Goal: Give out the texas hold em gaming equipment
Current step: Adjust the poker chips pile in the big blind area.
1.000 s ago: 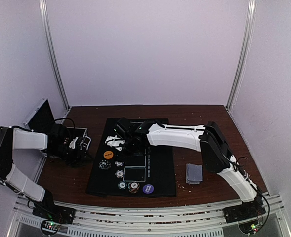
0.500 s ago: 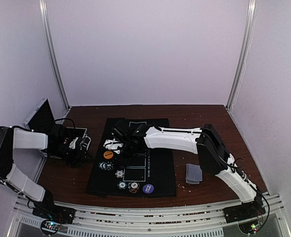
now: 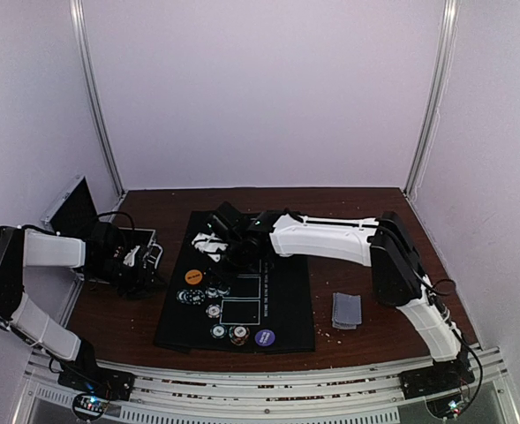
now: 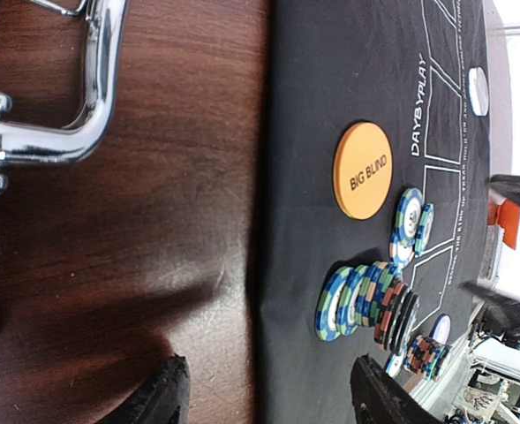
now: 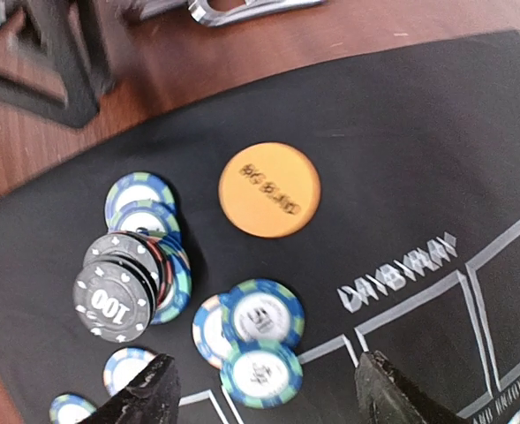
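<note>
The right hand [image 5: 264, 397] hovers low over the black felt mat [image 5: 401, 132], its fingers spread wide with nothing between them. Just below it lie three blue, white-edged poker chips [image 5: 258, 340], overlapping one another. A leaning stack topped by a black "100" chip [image 5: 111, 300] sits to one side, and a flat orange "BIG BLIND" disc [image 5: 269, 189] lies near them. The left hand [image 4: 268, 399] is also wide and empty. It is held at the mat's left edge over the brown wooden counter [image 4: 180, 177], near a shiny metal handle [image 4: 74, 106]. A round purple disc [image 3: 264, 336] rests at the mat's near edge. A small pile of grey-blue-backed cards [image 3: 347, 310] lies on the bare counter, right of the mat.
</note>
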